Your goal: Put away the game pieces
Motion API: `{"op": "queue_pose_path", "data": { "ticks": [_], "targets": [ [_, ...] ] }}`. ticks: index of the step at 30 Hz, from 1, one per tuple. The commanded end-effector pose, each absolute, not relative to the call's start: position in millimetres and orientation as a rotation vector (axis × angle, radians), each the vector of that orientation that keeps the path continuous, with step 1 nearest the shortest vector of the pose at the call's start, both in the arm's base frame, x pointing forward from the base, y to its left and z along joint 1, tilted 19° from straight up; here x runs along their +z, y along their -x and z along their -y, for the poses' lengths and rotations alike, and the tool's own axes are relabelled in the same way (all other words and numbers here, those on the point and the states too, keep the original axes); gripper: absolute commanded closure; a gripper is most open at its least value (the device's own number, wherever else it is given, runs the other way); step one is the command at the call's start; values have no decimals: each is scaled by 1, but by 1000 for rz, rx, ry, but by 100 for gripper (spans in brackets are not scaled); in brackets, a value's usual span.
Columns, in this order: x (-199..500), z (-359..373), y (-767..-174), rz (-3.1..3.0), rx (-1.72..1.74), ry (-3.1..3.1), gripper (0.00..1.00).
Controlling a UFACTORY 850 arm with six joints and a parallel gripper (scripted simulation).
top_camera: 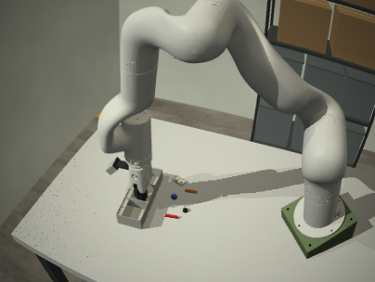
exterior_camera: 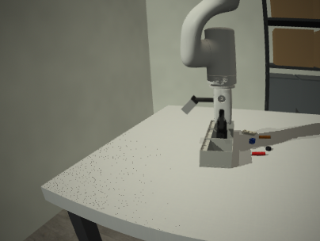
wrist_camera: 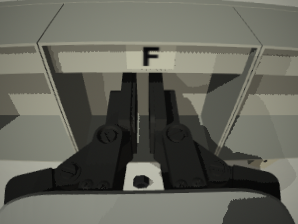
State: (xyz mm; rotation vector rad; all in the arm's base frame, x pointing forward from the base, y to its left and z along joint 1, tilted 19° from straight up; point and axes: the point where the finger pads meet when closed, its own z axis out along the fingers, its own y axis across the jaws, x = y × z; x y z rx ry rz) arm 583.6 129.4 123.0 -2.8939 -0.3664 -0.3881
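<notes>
1. While the hand (top_camera: 140, 195) (exterior_camera: 222, 135) (wrist_camera: 142, 87) dips into the F compartment (top_camera: 150, 198) (exterior_camera: 229, 134) (wrist_camera: 215, 56), its fingers stand nearly together, gripping nothing.
2. Outside the bins, near the hand, the pale domino (top_camera: 179, 180) (exterior_camera: 249, 132) and blue piece (top_camera: 174, 197) (exterior_camera: 252, 140) lie on the tabletop (top_camera: 209, 250) (exterior_camera: 139, 170).

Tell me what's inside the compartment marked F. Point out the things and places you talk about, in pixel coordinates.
The dark gripper fingers (top_camera: 140, 195) (exterior_camera: 222, 134) reach into the F compartment (wrist_camera: 150, 46). Nothing shows between them. The fingers cover part of its floor, so whatever might lie behind them can't be seen.
</notes>
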Motion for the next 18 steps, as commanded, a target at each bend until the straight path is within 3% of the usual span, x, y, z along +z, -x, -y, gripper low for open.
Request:
{"op": "queue_pose_path", "data": {
  "ticks": [1,18],
  "targets": [
    [124,-129,-584,366,-391,2894,93],
    [131,-128,-582,366,-391,2893,93]
  ]
}}
